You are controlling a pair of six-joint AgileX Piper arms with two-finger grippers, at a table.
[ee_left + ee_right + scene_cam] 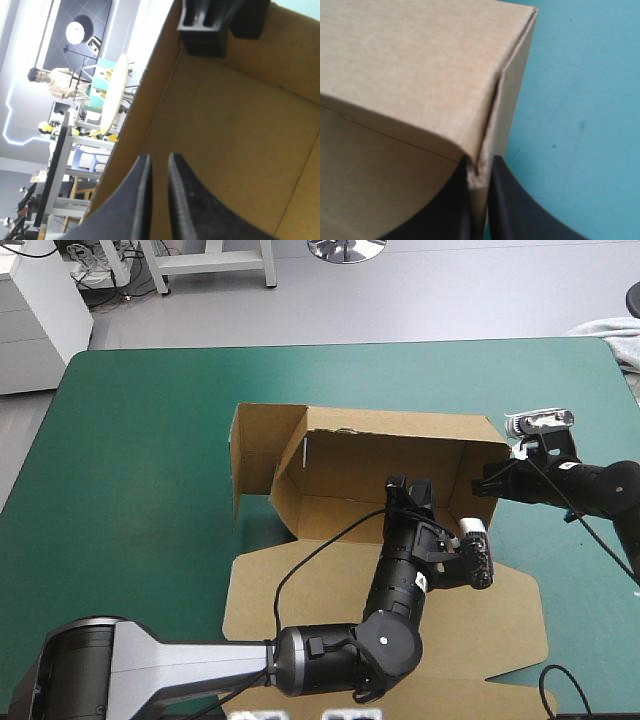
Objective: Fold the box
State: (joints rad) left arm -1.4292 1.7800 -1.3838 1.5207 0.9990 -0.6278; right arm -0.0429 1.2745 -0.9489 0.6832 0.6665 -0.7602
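The brown box lies mid-table with its back wall and side walls raised and its lid flat toward the near edge. My left gripper points toward the box's back wall, short of touching it. In the left wrist view its fingers are all but shut, and brown board fills the slit between them. My right gripper pinches the box's right rear corner. In the right wrist view the wall's edge sits between its nearly closed fingers. The right gripper also shows ahead of the left gripper.
Teal-green cover lies bare to the left of the box and beside the right wall. A grey cloth rests at the table's far right corner. The left side flap stands up at the box's left end.
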